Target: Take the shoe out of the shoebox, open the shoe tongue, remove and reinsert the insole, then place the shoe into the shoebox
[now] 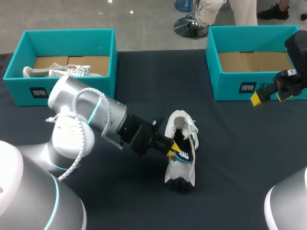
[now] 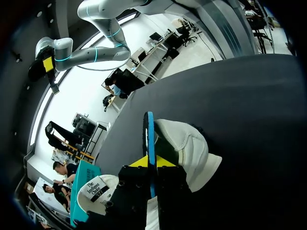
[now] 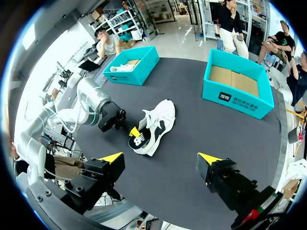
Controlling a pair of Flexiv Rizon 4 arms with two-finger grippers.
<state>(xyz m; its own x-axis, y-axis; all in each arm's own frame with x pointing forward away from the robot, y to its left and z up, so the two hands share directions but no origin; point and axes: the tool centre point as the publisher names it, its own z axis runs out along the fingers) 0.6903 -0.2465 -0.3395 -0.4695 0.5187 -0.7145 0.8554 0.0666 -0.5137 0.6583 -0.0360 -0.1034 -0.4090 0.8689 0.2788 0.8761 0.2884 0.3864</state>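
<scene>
The shoe (image 1: 180, 168) stands upright mid-desk (image 1: 235, 163), with open dark cloth all round it. My left gripper (image 1: 173, 146) is at the shoe's mouth, clamped on the insole (image 1: 185, 153), whose thin blue edge stands between my fingers. Well right of the shoe, my right gripper (image 1: 271, 94) hangs with its fingers apart before the empty shoebox (image 1: 230, 89). Far left of the shoe, the other shoebox (image 1: 24, 91) holds a second shoe (image 1: 57, 72).

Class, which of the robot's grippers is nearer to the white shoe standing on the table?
Left. The left gripper is at the shoe, shut on its insole; the right gripper hangs well apart, by the right shoebox.
</scene>
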